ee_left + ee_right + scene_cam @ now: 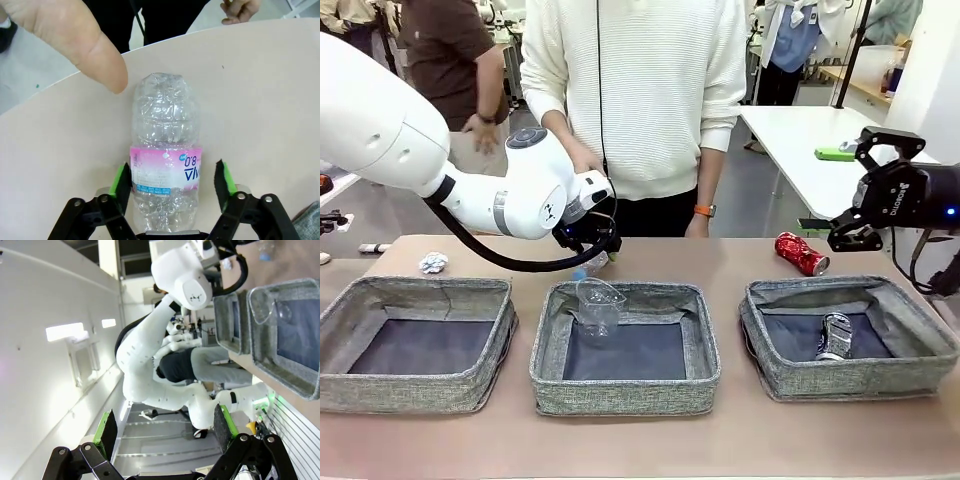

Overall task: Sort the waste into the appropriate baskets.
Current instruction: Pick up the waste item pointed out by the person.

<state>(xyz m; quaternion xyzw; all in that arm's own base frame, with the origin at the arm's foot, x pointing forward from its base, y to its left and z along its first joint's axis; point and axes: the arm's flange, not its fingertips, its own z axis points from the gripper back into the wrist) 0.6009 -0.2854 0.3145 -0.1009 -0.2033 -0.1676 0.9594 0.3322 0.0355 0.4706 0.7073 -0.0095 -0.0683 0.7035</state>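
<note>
Beige table (640, 445) has a left basket (410, 388), middle basket (620, 396) and right basket (850, 378) lined up near. Behind them: paper ball (433, 263) far left, bottle (165, 150) lying far middle, red can (802, 253) far right.

The pink label (165, 171) around the clear plastic bottle (165, 125) carried "8.0" in dark blue. Larger blue letters beside it were cut off, and the fine print was too small to read. The right claw (847, 193) bore white "ROBOTIQ" lettering, turned sideways.
</note>
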